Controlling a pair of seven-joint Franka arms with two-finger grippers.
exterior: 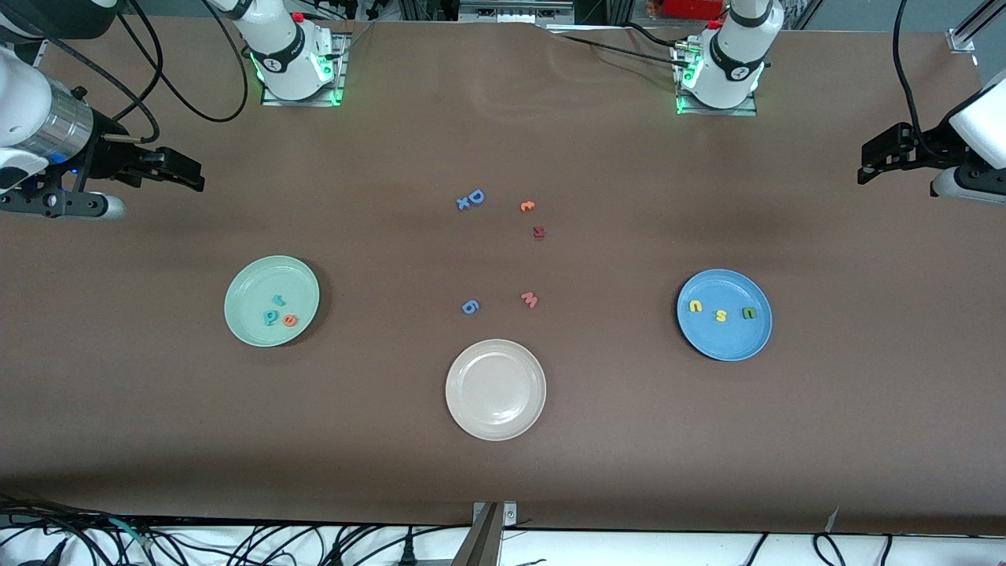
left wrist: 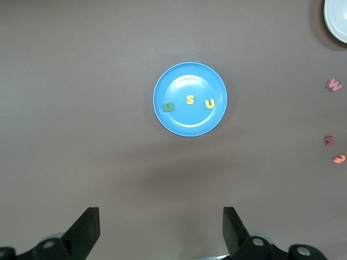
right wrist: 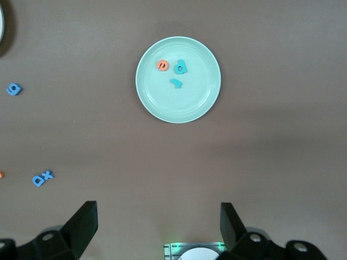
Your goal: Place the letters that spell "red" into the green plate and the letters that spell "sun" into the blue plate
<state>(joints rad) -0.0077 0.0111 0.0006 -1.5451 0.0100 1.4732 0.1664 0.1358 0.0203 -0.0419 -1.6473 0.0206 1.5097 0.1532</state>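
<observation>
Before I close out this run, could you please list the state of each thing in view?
green plate: holds teal d, orange e, teal r.
blue plate: holds two yellow letters, one olive.
cream-white plate: empty.
left gripper: fingers open, holding nothing.
right gripper: fingers open, holding nothing.

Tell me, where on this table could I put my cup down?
Bare cloth lies between the green plate and the white plate, and between the white plate and the blue plate. Loose letters crowd the middle, farther from the front camera than the white plate.
</observation>
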